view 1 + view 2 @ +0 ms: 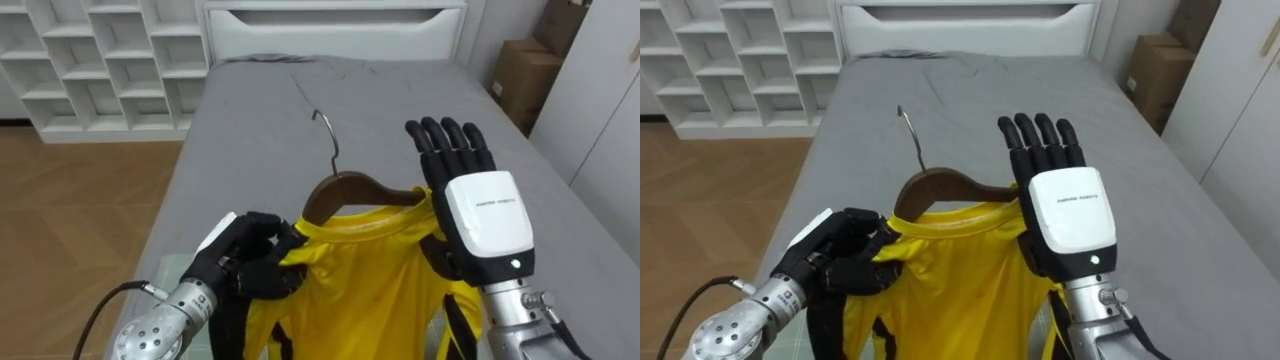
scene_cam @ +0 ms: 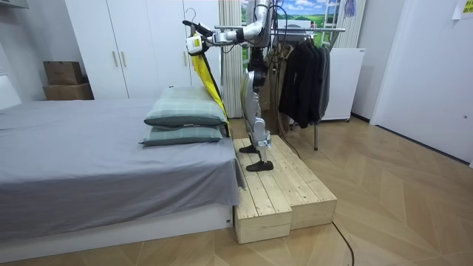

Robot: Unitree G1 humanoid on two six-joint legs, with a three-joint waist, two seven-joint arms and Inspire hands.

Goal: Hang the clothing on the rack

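Observation:
A yellow shirt (image 1: 370, 280) with black trim hangs on a brown wooden hanger (image 1: 345, 188) whose metal hook (image 1: 325, 130) points up. I hold both out over the grey bed (image 1: 260, 110). My left hand (image 1: 250, 255) is shut on the shirt's collar and shoulder at the hanger's left end. At the hanger's right end my right hand (image 1: 485, 215) stands open, fingers straight up, its back towards me. In the room view I stand on a wooden platform (image 2: 281, 192) beside the bed, arms raised, with the shirt (image 2: 203, 70) hanging down.
A clothes rack (image 2: 310, 29) with dark garments (image 2: 303, 81) stands behind me. Two pillows (image 2: 185, 118) lie on the bed near the platform. White cubby shelves (image 1: 100, 60) stand far left, a white headboard (image 1: 335, 25) ahead, cardboard boxes (image 1: 525, 75) far right.

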